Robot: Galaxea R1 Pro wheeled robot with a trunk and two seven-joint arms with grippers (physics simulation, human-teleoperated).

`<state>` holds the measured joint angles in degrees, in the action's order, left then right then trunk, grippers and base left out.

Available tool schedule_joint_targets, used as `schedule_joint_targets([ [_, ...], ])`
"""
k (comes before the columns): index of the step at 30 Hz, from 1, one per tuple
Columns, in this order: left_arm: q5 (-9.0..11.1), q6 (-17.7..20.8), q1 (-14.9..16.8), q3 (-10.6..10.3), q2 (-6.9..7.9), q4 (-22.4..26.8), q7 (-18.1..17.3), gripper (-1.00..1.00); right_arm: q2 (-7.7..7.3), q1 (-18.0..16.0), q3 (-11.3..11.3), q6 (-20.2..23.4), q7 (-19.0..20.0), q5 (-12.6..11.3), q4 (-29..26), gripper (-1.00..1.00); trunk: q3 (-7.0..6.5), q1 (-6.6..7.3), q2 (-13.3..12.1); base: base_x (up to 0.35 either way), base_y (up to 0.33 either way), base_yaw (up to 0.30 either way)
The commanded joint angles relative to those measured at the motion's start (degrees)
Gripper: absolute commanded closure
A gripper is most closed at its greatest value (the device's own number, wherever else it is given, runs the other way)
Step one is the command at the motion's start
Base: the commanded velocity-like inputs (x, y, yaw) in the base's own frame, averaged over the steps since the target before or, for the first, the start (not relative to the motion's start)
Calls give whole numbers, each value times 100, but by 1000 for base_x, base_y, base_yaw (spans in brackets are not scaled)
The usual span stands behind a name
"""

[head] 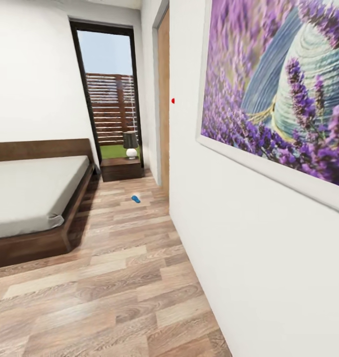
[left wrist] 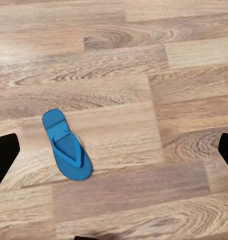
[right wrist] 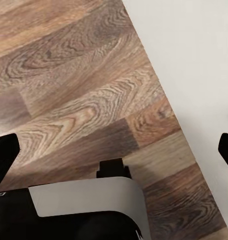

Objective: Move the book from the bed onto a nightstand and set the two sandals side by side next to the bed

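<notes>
On wood-plank floor (left wrist: 144, 75): flat blue sandal (left wrist: 66, 145), thin straps.

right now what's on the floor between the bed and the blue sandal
Only bare wood-plank floor lies between the bed and the sandal, as the head view shows.

Pale grey-white bed (head: 30, 193) in dark brown frame, bright blue sandal (left wrist: 65, 145) on warm brown wood-grain plank floor (head: 125, 277), plain white wall (head: 229, 238), purple lavender picture (head: 278, 89) with blue-green striped hat, dark brown nightstand (head: 121, 168).
</notes>
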<state>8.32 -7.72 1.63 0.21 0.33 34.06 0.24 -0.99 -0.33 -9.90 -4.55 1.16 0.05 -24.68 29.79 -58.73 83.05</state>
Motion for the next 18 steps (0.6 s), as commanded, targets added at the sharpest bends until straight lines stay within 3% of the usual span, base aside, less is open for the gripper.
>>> schedule_joint_targets([
  [1, 56, -17, 4, -12, 0, -5, 2, -100, 2, -2, -21, -19, 13, 1, 3, -100, 5, 0, 3, 40, 0, 280],
  [18, 56, -17, 3, -12, 3, -5, 2, -100, 2, -2, -21, -19, 13, 12, 6, -100, 5, 0, 3, 6, 0, 280],
])
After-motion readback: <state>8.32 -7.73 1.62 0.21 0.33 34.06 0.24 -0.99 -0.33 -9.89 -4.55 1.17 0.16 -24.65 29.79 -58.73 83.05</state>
